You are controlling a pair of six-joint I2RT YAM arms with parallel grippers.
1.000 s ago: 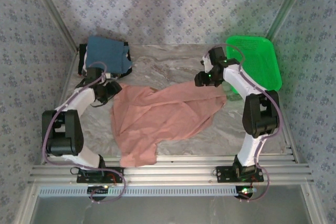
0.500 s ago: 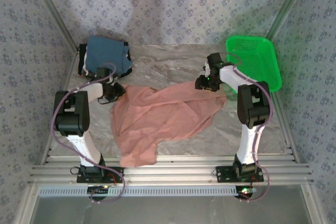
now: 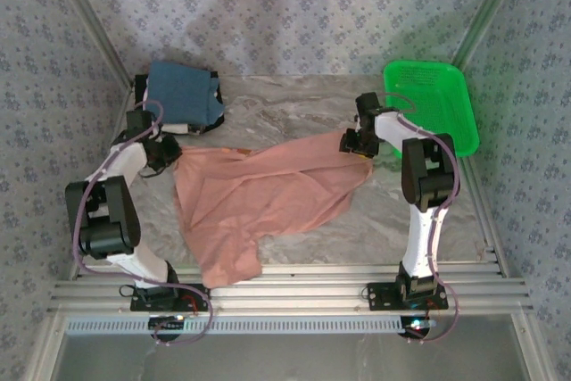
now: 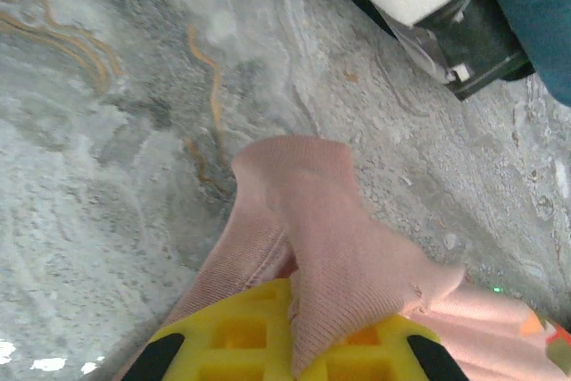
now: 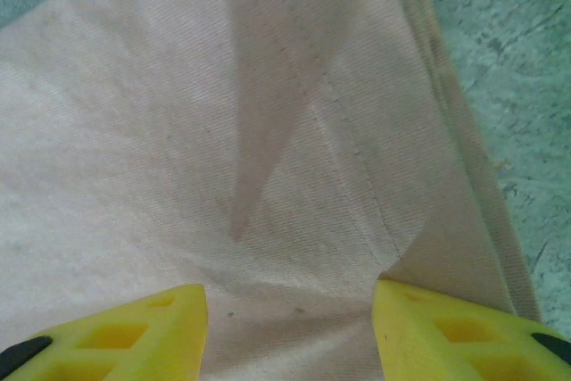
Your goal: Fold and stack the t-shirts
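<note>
Leftward travel of the left gripper [image 3: 163,151] is the main change from a second ago: it has closed on the far-left corner of the salmon-pink t-shirt [image 3: 259,194] and drawn that edge out towards the left side of the table [image 3: 294,113]. In the left wrist view, a fold of pink cloth is pinched between the yellow fingers [image 4: 223,341] and sticks out past them.

The right gripper [image 3: 355,142] sits at the shirt's far-right corner, just beside the green basket [image 3: 459,100]. Its fingers stand about half apart with flat cloth between them. It cannot be told whether they press the fabric down.

Status of work:
- The blue t-shirt [image 3: 183,95] lies folded on top of a pile at the far-left corner. That part appears done.
- The pink shirt lies between the two arms, opened out but creased, with one lobe trailing towards the near edge. No fold has been made in it.

Outstanding, in my judgement: flatten the pink shirt, fold it, and place it on the pile.
</note>
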